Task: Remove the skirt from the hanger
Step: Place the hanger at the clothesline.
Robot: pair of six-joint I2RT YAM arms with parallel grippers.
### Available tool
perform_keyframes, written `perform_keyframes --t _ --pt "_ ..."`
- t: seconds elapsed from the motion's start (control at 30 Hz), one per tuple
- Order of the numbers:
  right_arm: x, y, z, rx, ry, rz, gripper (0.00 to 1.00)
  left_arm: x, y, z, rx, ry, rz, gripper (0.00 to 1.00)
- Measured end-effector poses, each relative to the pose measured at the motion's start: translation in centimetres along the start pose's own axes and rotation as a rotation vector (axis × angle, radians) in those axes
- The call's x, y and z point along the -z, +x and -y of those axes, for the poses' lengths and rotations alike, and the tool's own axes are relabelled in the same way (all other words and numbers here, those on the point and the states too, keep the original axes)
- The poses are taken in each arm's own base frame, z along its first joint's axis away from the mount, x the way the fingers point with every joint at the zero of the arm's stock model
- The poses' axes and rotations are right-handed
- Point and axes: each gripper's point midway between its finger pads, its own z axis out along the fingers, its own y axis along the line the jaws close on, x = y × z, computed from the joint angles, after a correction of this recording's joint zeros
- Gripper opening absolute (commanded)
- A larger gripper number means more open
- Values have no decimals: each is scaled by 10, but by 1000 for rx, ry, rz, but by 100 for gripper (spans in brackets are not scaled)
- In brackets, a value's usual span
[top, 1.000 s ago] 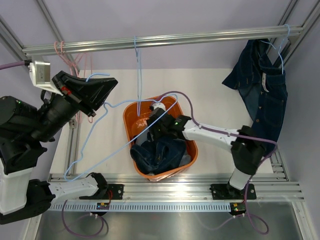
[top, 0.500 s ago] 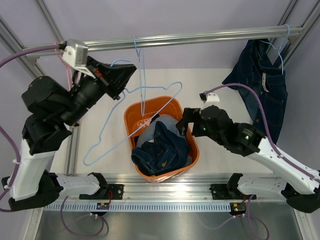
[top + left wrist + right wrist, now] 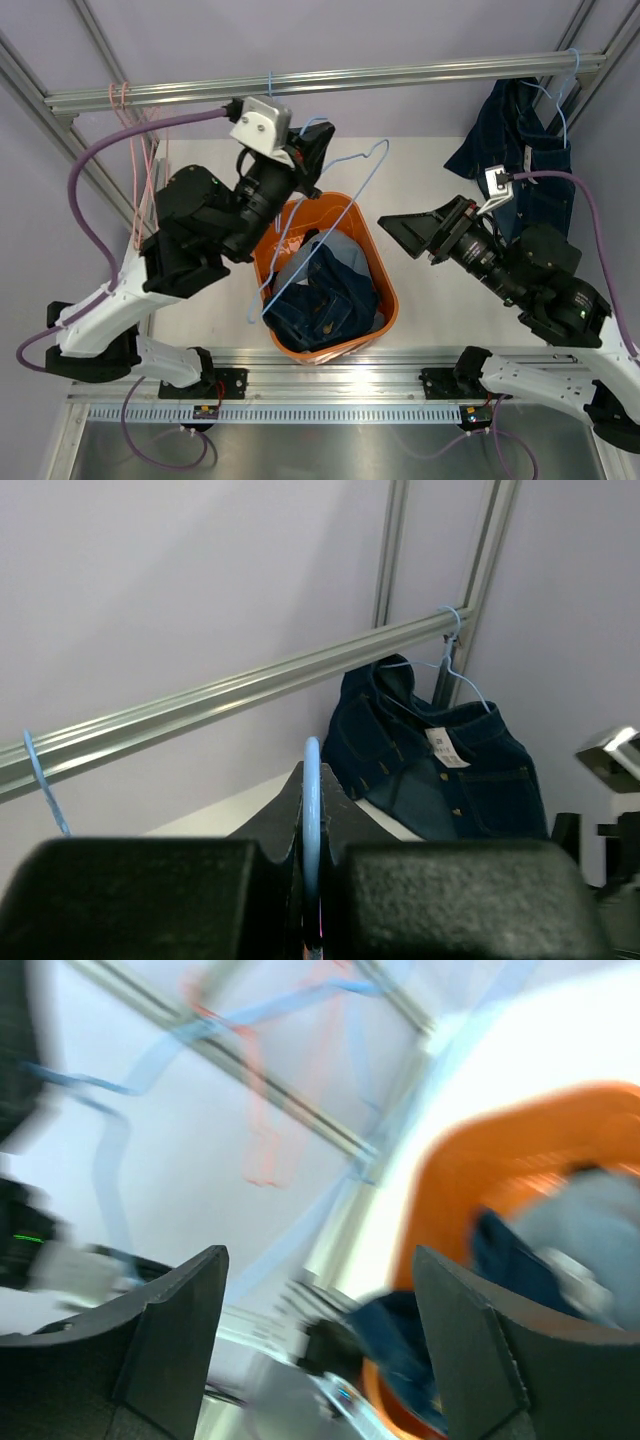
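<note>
1. Since a second ago the right arm has left the basket (image 3: 386, 285). The left gripper (image 3: 310, 150) has carried the blue hanger (image 3: 312, 800) from the left side towards the rail (image 3: 400, 72). The right gripper (image 3: 410, 232) has backed out of the basket and off to the right.
2. The left fingers are clamped on the hanger's wire, which is bare; its low end dips over the basket's left rim. The right fingers stand wide apart with nothing between them, aimed at the basket from the right.
3. The skirt (image 3: 335, 250) lies crumpled in the basket, towards its far right side, touching dark denim (image 3: 320, 305). No wire shows on it. The pink hangers (image 3: 128, 100) hang bare on the rail, far left. The removal looks done.
4. The skirt should handle as soft, limp denim. It is weighty for cloth, neither slippery nor fragile, and it will sag and drag when lifted. A thick fold or the waistband would be the best hold, though neither waistband nor buttons can be made out here.
5. Room is tight near the rail, where a second blue hanger (image 3: 270, 90) hooks just beside the left gripper. A dark garment (image 3: 530, 180) hangs close to the right arm. Bare table lies between basket and right gripper. The held hanger's long wire could snag the basket rim or the clothes.
</note>
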Motion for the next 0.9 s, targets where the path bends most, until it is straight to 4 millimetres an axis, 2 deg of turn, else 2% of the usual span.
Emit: perform_keyframes --t 0.1,0.23,0.33,0.43,0.5,0.8,0.9 --pt "-4 -15 -31 -34 -134 53 75 -10 8 16 -61 -28 10 0" --pt "-24 -12 -51 -5 -213 45 74 -21 27 38 -135 -36 -9 0" --pt "-41 -5 -56 34 -241 32 71 -23 40 49 -175 -33 -29 0" --pt "-54 4 -59 56 -273 14 65 -22 44 51 -197 -39 -37 0" --pt "-55 6 -63 53 -312 27 62 -22 45 50 -202 -49 -33 0" --pt "-51 11 -68 40 -404 57 61 -20 49 51 -188 -51 -13 0" --pt "-52 10 -72 30 -424 60 53 -19 49 50 -181 -53 -7 0"
